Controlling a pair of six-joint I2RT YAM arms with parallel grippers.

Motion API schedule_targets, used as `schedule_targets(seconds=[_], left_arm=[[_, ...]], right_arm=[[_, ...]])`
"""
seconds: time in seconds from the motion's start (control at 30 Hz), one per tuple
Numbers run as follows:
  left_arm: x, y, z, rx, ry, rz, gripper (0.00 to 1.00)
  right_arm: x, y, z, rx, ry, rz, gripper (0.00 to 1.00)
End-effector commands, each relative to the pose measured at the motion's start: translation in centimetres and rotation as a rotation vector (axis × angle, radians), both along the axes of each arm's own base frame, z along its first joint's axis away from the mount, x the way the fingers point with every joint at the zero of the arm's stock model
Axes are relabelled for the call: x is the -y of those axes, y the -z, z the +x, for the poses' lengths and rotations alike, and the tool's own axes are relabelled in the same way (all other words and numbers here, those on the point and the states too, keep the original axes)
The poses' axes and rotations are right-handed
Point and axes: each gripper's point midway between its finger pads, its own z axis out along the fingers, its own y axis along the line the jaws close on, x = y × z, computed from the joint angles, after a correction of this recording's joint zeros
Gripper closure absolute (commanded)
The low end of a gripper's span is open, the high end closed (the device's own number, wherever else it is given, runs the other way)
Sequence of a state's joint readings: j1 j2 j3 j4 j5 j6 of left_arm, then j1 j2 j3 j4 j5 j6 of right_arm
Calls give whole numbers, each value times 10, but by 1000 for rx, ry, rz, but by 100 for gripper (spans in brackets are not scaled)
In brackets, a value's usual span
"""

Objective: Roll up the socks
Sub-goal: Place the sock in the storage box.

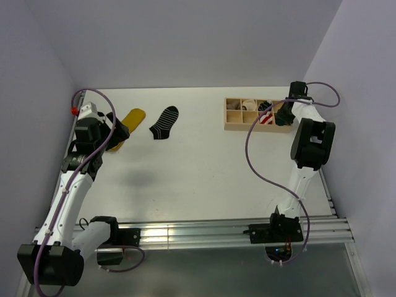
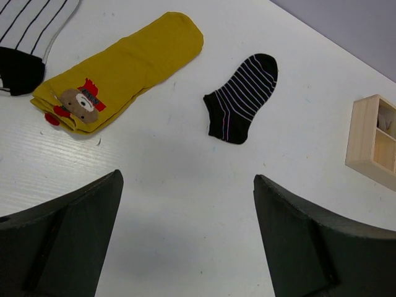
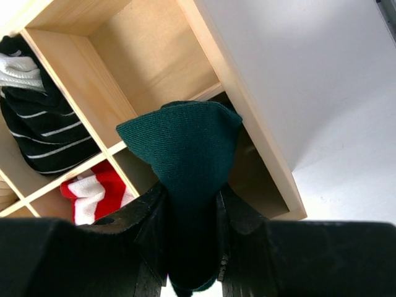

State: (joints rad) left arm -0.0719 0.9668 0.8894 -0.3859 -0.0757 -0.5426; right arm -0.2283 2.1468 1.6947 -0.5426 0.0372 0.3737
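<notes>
Right jaws pinch the dark green sock [image 3: 179, 148] above the wooden divider box's [image 3: 240, 105] corner compartment, so sink it deep and centred before letting go; left jaws hang wide open over the bench [image 2: 173, 154] near the black striped sock [image 2: 242, 98].

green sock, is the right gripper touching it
Touching. The right wrist view shows the green sock clamped between the right gripper's two fingers.

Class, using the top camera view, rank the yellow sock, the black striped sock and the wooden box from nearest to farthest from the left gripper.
1. yellow sock: right beside the left gripper, at the far left.
2. black striped sock: just right of the yellow one.
3. wooden box: far over on the right side.
</notes>
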Motion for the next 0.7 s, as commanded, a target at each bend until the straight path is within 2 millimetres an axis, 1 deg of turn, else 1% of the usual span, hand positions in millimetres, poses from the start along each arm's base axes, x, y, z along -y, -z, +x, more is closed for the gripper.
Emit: schedule_targets(seconds=[0.0,0.07,0.1,0.23,0.37,0.5,0.6,0.67], left_arm=[[0,-8,0,35,11,1,8],[1,-9,0,39,16,-5,8],[1,-9,0,38,16,-3,8],[2,-8,0,35,17,-5,9],[1,-7,0,30,12,-2,9],[0,-8,0,33,10,1,9],[-1,-8,-1,32,5,2,9],[-1,-7,-1,30,7,2,9]], right_arm=[[-19,35,-50,-190,-22,40,98],[-22,30,-46,-151,-1,45,98],[-26,33,-49,-158,2,30,98],[-33,32,-47,-167,22,15,100],[-37,32,-47,-161,39,13,99],[-42,32,-42,-174,22,23,99],[-57,37,-43,-191,-27,76,99],[-69,43,-48,-212,-57,98,100]])
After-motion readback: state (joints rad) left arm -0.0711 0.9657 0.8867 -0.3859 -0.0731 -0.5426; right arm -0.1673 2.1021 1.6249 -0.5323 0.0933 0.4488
